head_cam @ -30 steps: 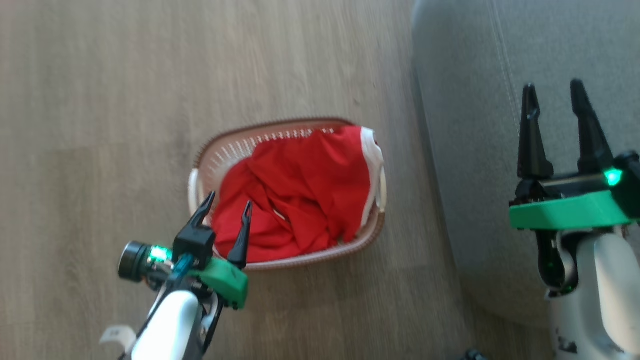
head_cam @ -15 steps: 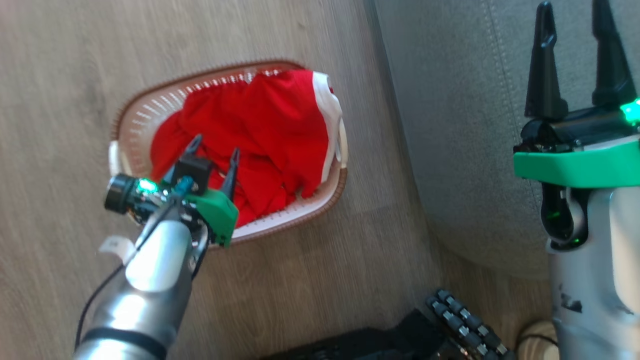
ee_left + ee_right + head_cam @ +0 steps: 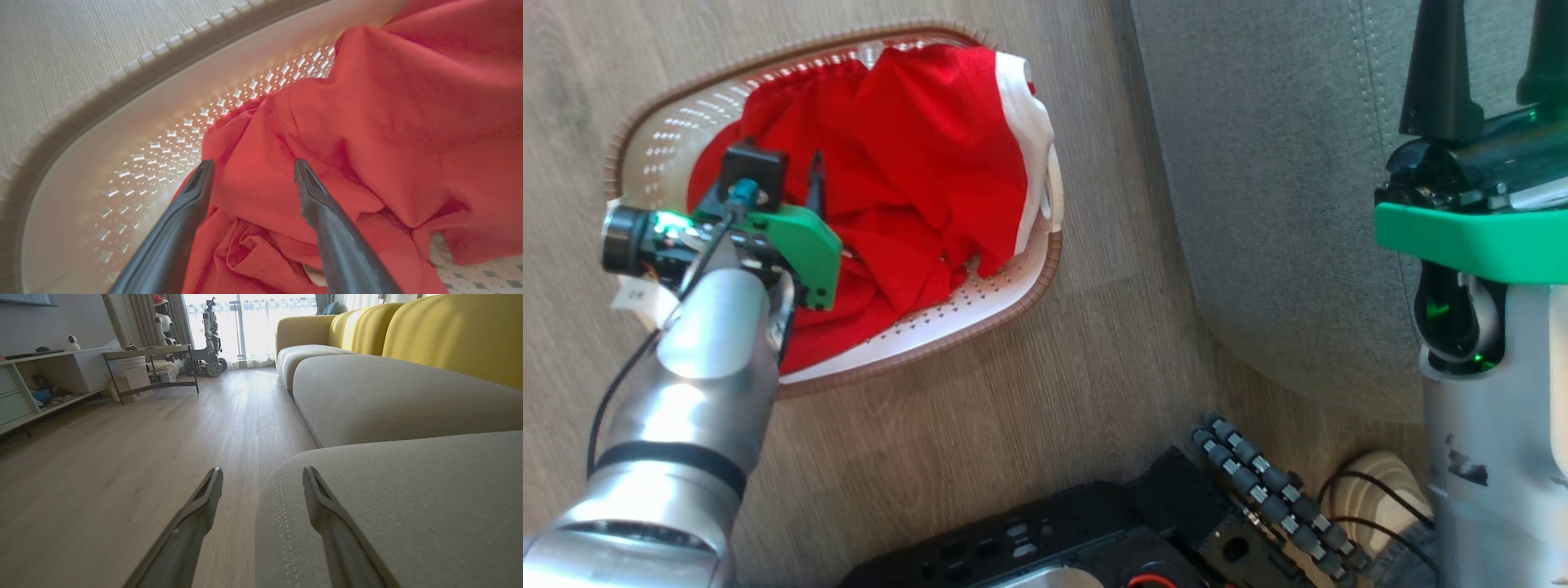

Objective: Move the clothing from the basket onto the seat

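Our left claw (image 3: 253,163) hangs inside the basket (image 3: 980,306), fingers apart and straddling a raised fold of the red garment (image 3: 915,155), which lies heaped in the basket at ten o'clock in the head view. We should sink deeper before closing, to catch cloth rather than the basket wall. The sofa (image 3: 1258,204) sits at two o'clock, where our right claw (image 3: 262,470) hovers, fingers apart and empty.

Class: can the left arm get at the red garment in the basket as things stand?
Probably yes: the left gripper hangs open inside the basket, its fingers either side of a fold of the red garment, with nothing in between.
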`<state>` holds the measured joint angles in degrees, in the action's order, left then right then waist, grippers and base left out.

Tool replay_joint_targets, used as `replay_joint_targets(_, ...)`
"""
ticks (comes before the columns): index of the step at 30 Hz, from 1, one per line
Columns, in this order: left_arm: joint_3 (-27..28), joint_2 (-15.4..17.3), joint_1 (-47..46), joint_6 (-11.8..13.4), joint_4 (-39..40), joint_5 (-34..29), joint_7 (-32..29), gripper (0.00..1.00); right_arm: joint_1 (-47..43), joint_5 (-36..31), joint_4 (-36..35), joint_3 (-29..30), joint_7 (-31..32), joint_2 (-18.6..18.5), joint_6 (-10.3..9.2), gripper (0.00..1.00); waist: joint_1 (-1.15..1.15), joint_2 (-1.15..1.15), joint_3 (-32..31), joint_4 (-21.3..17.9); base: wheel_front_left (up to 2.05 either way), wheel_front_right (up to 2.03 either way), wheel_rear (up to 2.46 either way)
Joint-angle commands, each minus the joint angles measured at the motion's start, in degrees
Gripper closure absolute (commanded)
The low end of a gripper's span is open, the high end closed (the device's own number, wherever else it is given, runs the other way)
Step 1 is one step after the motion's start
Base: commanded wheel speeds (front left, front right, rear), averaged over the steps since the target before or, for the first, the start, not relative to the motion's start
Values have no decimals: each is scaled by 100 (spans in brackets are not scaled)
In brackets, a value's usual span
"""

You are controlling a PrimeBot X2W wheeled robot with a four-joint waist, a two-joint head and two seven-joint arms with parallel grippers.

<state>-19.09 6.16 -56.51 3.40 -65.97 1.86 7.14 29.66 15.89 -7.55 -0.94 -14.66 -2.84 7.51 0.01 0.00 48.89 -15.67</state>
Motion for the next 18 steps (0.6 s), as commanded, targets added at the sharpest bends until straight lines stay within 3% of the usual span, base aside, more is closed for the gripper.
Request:
replay_joint_targets(1,105,173,80,54,19,-39,-10,0,-35,48,-240,-109,-34,-4,-2,0,-1,0,91,-60,0,0,0)
replay_joint_targets(13,-70,211,-382,155,-518,-82,-357,0,-8,184,-357,-263,-34,-4,-2,0,-1,0,321,-227,0,0,0)
replay_joint_targets(14,-89,204,-388,149,-544,-83,-398,13,-10,191,-359,-274,-34,-4,-2,0,-1,0,325,-239,0,0,0)
replay_joint_targets(16,-127,193,-387,137,-594,-86,-491,51,-7,205,-354,-293,-34,-4,-2,0,-1,0,328,-262,0,0,0)
replay_joint_targets(18,-159,194,-374,130,-634,-85,-584,62,-1,215,-345,-309,-34,-4,-2,0,-1,0,330,-284,0,0,0)
